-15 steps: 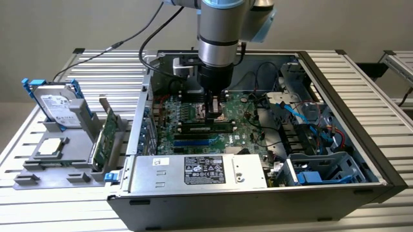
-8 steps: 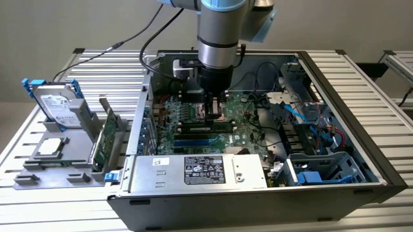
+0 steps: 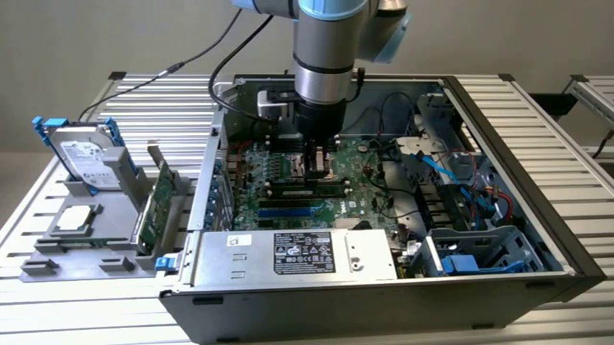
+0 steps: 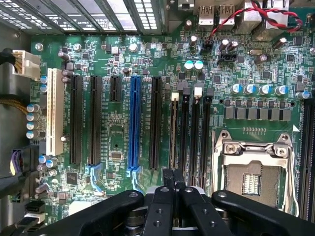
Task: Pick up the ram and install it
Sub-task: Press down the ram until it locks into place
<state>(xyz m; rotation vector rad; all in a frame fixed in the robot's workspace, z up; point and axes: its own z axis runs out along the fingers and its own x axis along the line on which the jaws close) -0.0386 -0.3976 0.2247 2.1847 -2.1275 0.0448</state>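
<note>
Hand (image 4: 173,189) closed over ram (image 4: 173,132).

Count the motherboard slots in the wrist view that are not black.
2. A white slot beside the white connector at the motherboard edge, and a blue slot among the long black slots. The hand covers part, so more may be hidden.

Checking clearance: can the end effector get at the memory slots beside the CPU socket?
Probably yes: the end effector hangs right over the memory slots beside the CPU socket, and no cable crosses between them.
</note>
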